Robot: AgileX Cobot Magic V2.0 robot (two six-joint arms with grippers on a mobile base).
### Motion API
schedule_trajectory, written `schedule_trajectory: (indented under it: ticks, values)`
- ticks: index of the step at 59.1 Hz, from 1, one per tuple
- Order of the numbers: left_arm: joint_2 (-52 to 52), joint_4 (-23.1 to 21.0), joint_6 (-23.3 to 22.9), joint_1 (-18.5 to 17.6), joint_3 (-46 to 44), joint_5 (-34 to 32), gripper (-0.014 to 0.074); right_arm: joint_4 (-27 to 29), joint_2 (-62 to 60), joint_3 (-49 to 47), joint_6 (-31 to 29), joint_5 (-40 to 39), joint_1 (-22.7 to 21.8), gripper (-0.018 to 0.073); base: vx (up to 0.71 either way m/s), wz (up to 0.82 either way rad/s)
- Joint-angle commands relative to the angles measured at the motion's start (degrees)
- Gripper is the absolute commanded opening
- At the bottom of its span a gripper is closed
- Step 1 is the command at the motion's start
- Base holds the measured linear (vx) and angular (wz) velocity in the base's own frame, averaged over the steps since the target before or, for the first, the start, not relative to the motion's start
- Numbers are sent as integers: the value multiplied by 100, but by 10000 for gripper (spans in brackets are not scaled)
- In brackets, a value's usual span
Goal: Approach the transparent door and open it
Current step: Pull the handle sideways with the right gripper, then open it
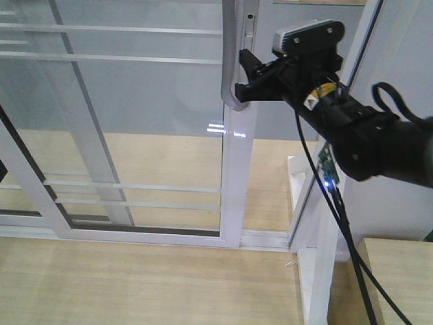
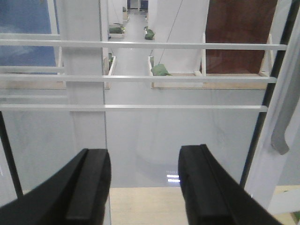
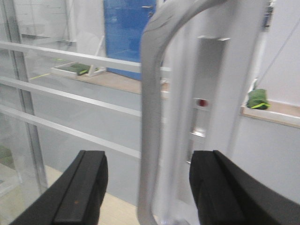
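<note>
The transparent door [image 1: 238,183] is a glass panel with thin white bars and a white stile. Its curved grey pull handle [image 1: 229,61] runs down the stile. My right gripper [image 1: 245,76] is open at the handle's lower bend. In the right wrist view the handle [image 3: 152,117] stands between the two open fingers [image 3: 89,180], close in front and slightly blurred; the gripper [image 3: 149,164] is not closed on it. My left gripper [image 2: 145,161] is open and empty, facing the barred glass [image 2: 140,131]. The handle's lower end [image 2: 281,126] shows at its right.
A second barred glass panel [image 1: 40,189] overlaps behind at the left. The floor track [image 1: 264,238] runs along the light wood floor. A white frame post [image 1: 325,237] and a wooden surface [image 1: 399,271] stand at the right, under my right arm's cables.
</note>
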Motion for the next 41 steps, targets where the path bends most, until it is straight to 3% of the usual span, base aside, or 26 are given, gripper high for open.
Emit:
schedule_trajectory:
  ticks: [1, 11, 22, 28, 41]
  values:
    - [15, 199, -41, -180, -197, -493, 461, 589, -969, 555, -500, -454, -18, 450, 0, 0]
    - [325, 414, -52, -531, -197, -767, 461, 1662, -2733, 1910, -1414, -131, -18, 410, 0, 0]
    - [1127, 414, -66, -1010, -223, -1754, 451, 2277, -4655, 2418, -2326, 1582, -18, 356, 0, 0]
    - [1773, 420, -116, -1322, -442, -2129, 451, 2481, -5571, 2418, -2765, 2413, -18, 356, 0, 0]
    - [3404, 514, -111, -1728, -1455, -2697, 451, 2574, -6300, 2418, -3184, 3056, -18, 364, 0, 0]
